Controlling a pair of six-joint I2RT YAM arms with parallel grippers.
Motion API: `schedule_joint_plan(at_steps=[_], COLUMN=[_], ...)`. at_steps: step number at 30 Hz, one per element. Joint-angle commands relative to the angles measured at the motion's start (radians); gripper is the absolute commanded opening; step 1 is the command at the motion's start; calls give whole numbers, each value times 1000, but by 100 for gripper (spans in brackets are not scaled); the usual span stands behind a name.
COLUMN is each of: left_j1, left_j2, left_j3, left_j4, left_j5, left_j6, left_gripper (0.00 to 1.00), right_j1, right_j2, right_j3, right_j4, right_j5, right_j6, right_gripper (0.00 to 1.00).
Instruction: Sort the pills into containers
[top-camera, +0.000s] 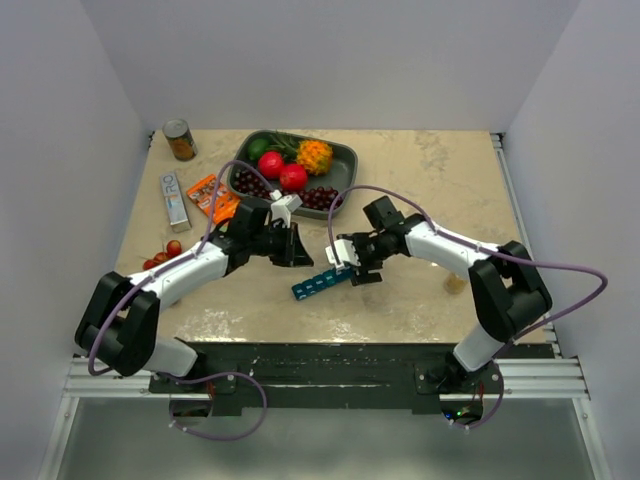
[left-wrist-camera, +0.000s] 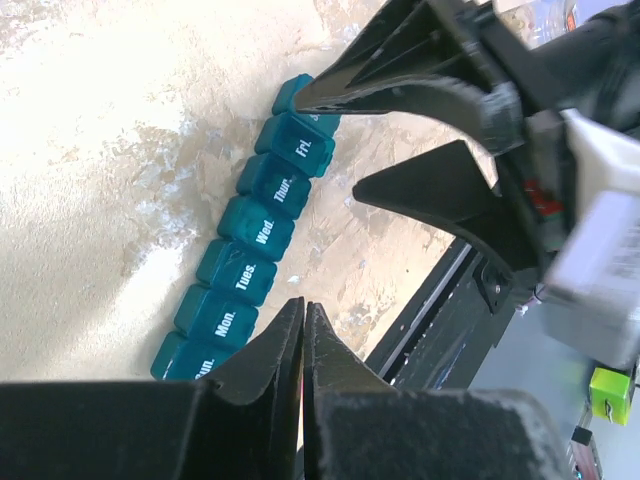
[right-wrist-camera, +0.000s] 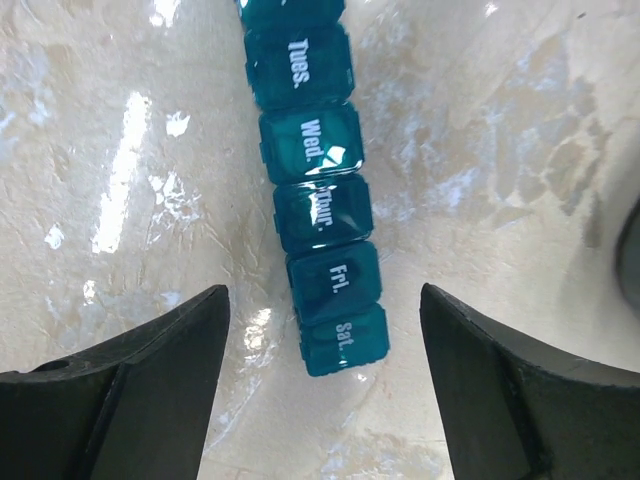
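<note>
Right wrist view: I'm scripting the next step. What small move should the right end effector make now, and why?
Probably lower the right end effector and close it across the organizer at its Fri./Sat. end to steady it. It stands open astride that end, and every visible lid looks shut, so one needs opening first.

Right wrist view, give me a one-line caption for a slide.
Open right gripper poised over the Sat. end of the teal pill organizer, a finger either side, all visible lids shut.
</note>
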Motion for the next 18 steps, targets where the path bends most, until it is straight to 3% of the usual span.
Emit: schedule_joint_plan(at_steps=[1,4,7,8,10,11,14,18], left_j1=[6,1,-14,-20,-40,-45,-60,-74], left_j2=[-14,12,58,90,125,163,234,305], left_j3=[21,8,11,16,33,40,63,82], left_j4=[8,68,146,160,200,209,237,252], left_j5=[12,46,64,69,75,75,64,47], left_j6=[20,-4,-30,-37,-52,-53,-58,-53], left_gripper=[7,4,1,1,0,0,0,0], right_j1=[-3,-16,-22,-22,-20,-22,-22,-22], right_j2=[-58,-69,-60,-45,-28,-18,2,-1], right_j3=[55,74,83,88,97,101,111,115], right_j4=[-37,-50,-41,-50,-57,-61,-67,-57], right_j5=[-72,-104,-116,-115,-107,-103,-92,-83], right_j6=[63,106,169,172,189,191,195,206], right_gripper=[78,74,58,46,34,22,1,0])
